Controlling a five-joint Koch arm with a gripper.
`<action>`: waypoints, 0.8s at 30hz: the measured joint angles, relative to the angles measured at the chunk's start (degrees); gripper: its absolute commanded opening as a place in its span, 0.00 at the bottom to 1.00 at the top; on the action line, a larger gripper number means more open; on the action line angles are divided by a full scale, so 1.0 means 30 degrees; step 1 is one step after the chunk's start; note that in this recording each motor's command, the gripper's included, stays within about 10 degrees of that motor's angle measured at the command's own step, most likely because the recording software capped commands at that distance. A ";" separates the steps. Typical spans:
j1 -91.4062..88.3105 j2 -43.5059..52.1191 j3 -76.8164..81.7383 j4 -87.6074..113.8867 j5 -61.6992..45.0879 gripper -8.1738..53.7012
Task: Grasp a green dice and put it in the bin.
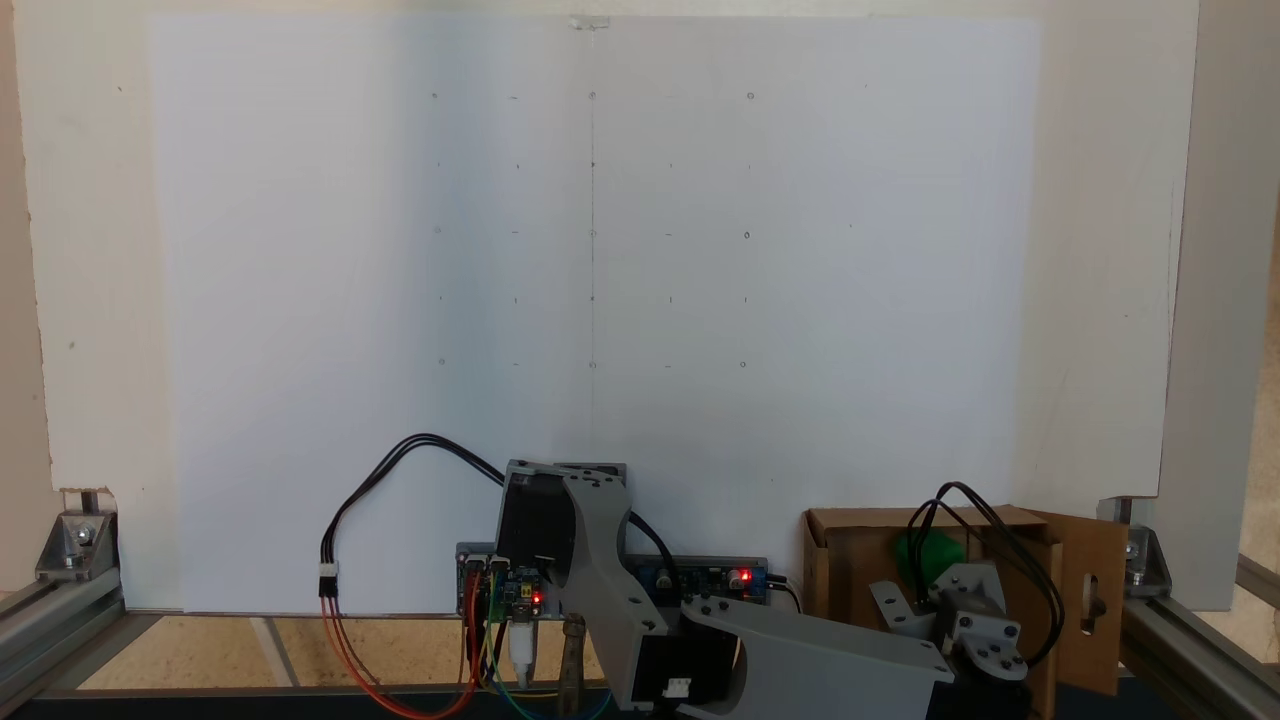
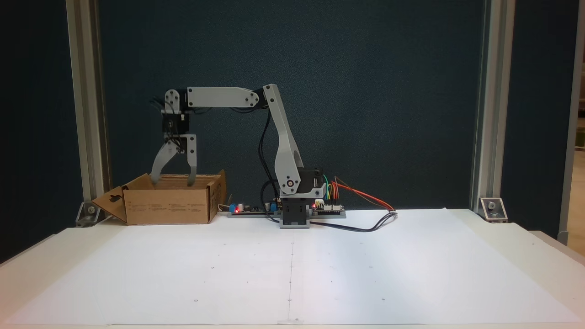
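White paper (image 2: 292,265), smooth and faintly dotted, lies nearest and broad and bare in front of the bin (image 2: 169,203). Above that bin the gripper (image 2: 172,182) hangs with its two grey plastic jaws spread apart, tips dipped just inside the rim, holding nothing. From above, the green dice (image 1: 925,553) sits inside the bin, partly hidden behind the wrist and black cables, its pips too blurred to read. Brown corrugated walls, one flap with a slot cut-out (image 1: 1092,592). Aluminium frame posts (image 2: 87,114) stand just beside the bin.
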 measured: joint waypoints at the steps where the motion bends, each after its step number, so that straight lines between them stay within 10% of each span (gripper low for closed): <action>1: 0.0088 0.0000 0.0029 -0.0059 0.0000 0.82; 24: -2.4639 1.2803 0.8379 -0.3281 1.1660 0.85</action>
